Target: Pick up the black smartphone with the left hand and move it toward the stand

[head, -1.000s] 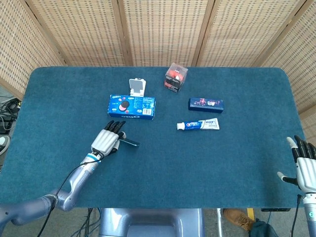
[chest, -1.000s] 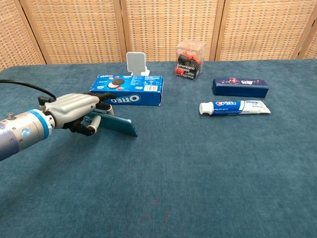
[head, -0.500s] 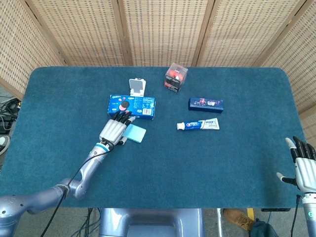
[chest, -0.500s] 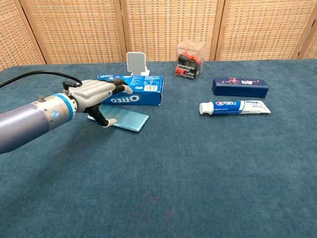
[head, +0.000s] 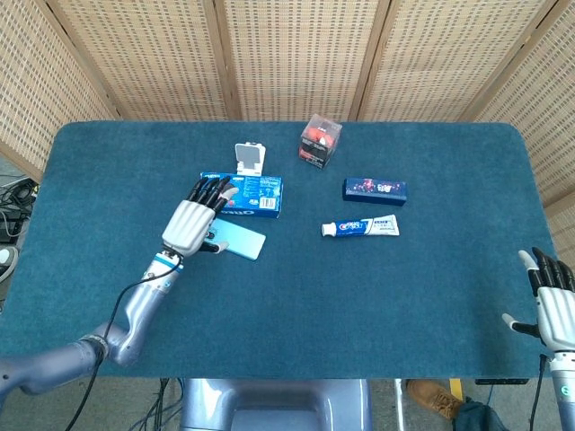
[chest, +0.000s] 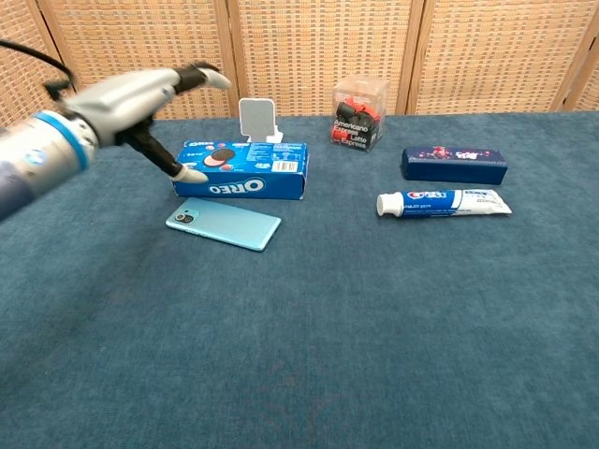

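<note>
The left hand (chest: 140, 94) hovers open, holding nothing. Just below it the phone (chest: 225, 224) lies flat on the counter (chest: 374, 327), in front of the cookie box (chest: 245, 169); thin, stiff, probably slick, so pinch its long edges.

Prob. a lab setup: blue-carpeted table (head: 449, 269), wicker screens (head: 296, 54) behind, cables (head: 13, 202) on floor.

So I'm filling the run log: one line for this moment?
left hand: open, raised above table | smartphone: flat on table, unheld, before Oreo box | stand: empty | right hand: open, idle
</note>
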Robot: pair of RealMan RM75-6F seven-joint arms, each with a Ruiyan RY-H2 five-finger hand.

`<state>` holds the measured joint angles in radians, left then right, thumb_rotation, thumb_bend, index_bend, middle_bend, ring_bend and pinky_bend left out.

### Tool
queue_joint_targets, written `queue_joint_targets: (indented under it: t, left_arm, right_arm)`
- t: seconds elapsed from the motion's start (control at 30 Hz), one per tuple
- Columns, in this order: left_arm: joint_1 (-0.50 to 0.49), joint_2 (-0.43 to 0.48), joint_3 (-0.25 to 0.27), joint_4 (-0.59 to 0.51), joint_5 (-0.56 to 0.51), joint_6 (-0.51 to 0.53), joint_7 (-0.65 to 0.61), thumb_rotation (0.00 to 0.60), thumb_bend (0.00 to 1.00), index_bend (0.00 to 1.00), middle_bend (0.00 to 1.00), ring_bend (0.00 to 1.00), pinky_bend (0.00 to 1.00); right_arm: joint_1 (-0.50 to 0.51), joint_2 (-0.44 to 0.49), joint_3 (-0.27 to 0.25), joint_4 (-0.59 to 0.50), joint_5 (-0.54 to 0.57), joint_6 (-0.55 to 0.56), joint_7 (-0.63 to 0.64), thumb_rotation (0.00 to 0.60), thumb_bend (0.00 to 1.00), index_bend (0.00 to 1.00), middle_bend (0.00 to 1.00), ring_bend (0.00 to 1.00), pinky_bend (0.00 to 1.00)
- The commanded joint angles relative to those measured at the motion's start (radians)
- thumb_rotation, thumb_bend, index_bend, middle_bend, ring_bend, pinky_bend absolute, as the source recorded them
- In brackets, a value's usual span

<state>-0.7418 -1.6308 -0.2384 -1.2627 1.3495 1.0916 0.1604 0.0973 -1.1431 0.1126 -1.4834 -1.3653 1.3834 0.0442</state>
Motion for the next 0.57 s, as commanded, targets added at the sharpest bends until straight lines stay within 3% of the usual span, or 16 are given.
queue_joint_targets:
  t: [0.03, 0.33, 0.57]
  left_arm:
    - [0.093, 0.141, 0.032, -0.149, 0.007, 0.076, 0.023, 0.6, 0.0, 0.0, 0.0, 0.0, 0.0]
    - [0.346, 0.363, 0.195, -0.358, 0.015, 0.257, 0.026, 0.6, 0.0, 0.0, 0.0, 0.0, 0.0]
    - [0.473, 0.425, 0.272, -0.412, 0.077, 0.388, -0.011, 0.6, 0.0, 0.0, 0.0, 0.0, 0.0]
  right_arm:
    - [-0.001, 0.002, -0.001, -0.005, -0.005, 0.004, 0.0, 0.6, 0.0, 0.0, 0.0, 0.0, 0.0]
    - [-0.007, 0.016, -0.004, -0.032, -0.031, 0.031, 0.008, 0.6, 0.0, 0.0, 0.0, 0.0, 0.0]
    - [-0.015, 0.029, -0.01, -0.049, -0.059, 0.056, 0.027, 0.6, 0.0, 0.0, 0.0, 0.0, 0.0]
